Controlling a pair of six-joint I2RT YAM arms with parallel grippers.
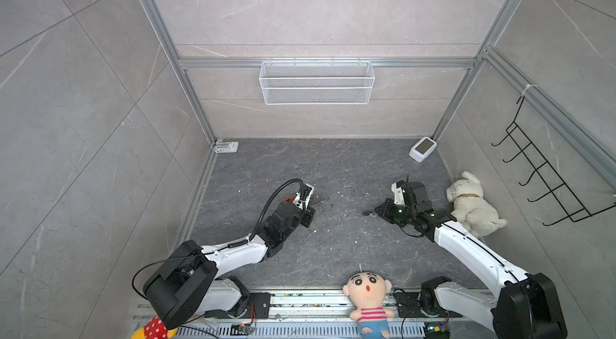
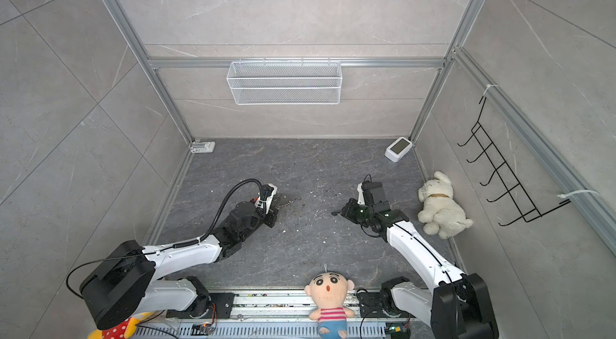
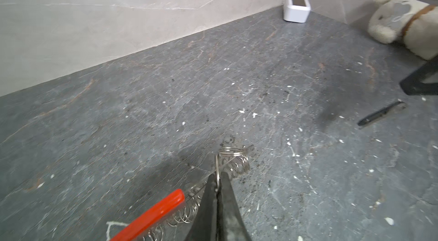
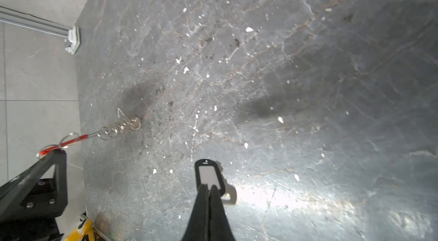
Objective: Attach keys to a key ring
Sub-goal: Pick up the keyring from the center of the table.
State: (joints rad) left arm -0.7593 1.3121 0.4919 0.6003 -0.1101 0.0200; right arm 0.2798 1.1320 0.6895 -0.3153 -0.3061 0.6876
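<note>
Where the pale, marble-veined wall panels meet it, the dark grey stone-patterned counter (image 1: 333, 167) runs flat and matte. It is scuffed, streaked with rusty veins and strewn with small white flecks and dark crumbs, thickest in the middle. Aluminium frame rails edge the walls. A white wire basket (image 1: 316, 82) hangs on the back wall and a black hook rack (image 1: 546, 177) on the side wall.

A small white device with a screen (image 1: 422, 149) sits in the far corner on the robot's right, and a white bracket (image 1: 226, 146) in the opposite far corner. A white plush dog (image 1: 473, 204) lies against the side wall, and a round-headed doll (image 1: 368, 294) sits at the near rail.

The left tool (image 3: 217, 178) is clenched on one silver ring of the key ring (image 3: 161, 206), at the left middle of the counter. Its red strip and fringe of rings trail back beside the fingers.

The right tool (image 4: 208, 187) pinches one end of the key fob (image 4: 208, 175), right of centre well above the counter. The fob's pale centre faces the wrist camera, well apart from the ring.
</note>
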